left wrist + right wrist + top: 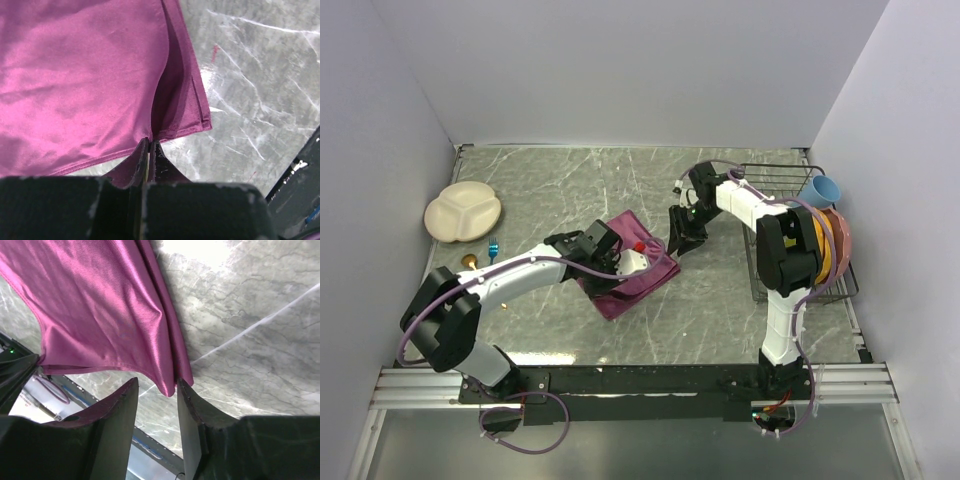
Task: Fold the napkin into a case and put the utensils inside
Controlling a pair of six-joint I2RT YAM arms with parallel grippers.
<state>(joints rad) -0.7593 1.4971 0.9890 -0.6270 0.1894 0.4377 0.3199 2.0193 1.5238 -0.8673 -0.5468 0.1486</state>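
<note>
My left hand [149,148] pinches one edge of the folded napkin [75,75]. My right hand [157,386] is spread around its corner. The napkin lies diagonally on the bench [250,315].

My top camera sits above and behind my 2 arm bases. It looks down and forward over the whole marble table [670,330], far enough off to take in the walls, the cream divided plate [463,212] and the wire rack [780,175].

My left wrist camera rides just behind my left gripper [149,145] and looks along its fingers. It is very close to the napkin [75,75], which fills most of its frame.

My right wrist camera looks past my right gripper [157,383] from just as near, onto the napkin's edge and bare table.

All 3 views share the napkin and the marble beside it.
</note>
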